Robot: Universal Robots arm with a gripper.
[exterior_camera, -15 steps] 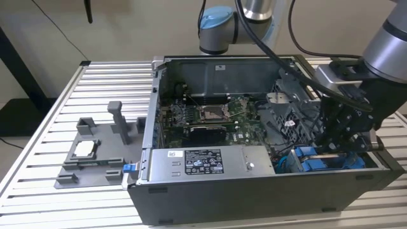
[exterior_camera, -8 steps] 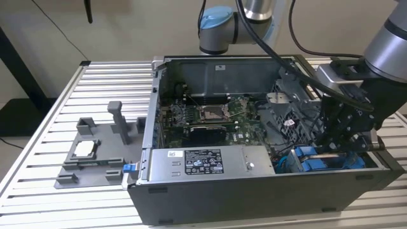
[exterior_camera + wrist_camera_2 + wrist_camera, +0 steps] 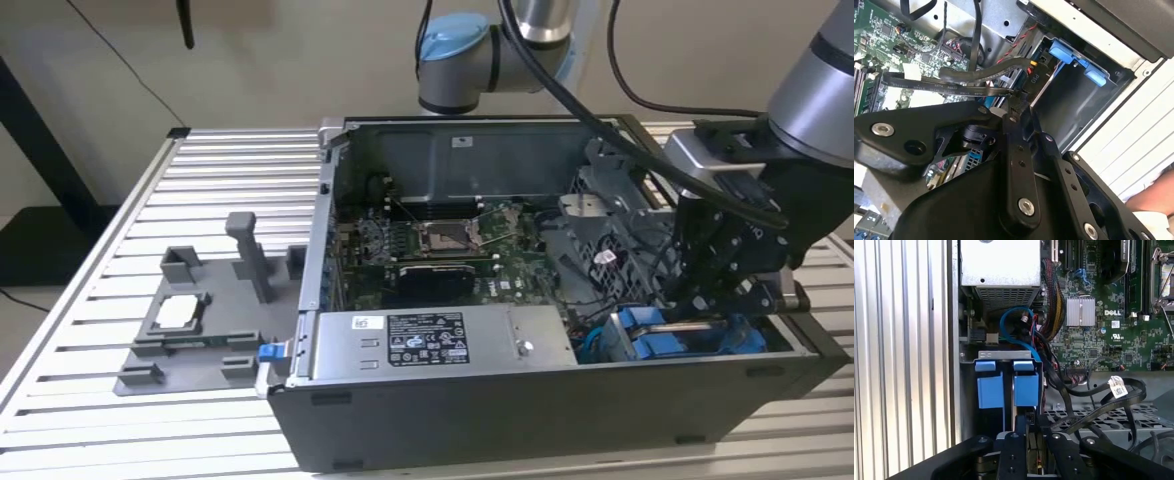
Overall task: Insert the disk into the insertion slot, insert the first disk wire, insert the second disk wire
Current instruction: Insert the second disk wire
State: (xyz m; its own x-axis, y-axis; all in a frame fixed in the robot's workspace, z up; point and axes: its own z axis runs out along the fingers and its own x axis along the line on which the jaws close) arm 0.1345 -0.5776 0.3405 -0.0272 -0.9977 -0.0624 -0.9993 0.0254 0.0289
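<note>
The disk sits in the insertion slot at the corner of the open computer case on the exterior view's right, showing mostly its bright blue carrier, whose two blue tabs stand side by side in the first wrist view. The gripper is down inside the case just beside the blue carrier, its fingers pinched on a black wire connector with a flat black cable trailing over the green motherboard. The grey power-supply box carries a white printed label, its writing too small to read.
</note>
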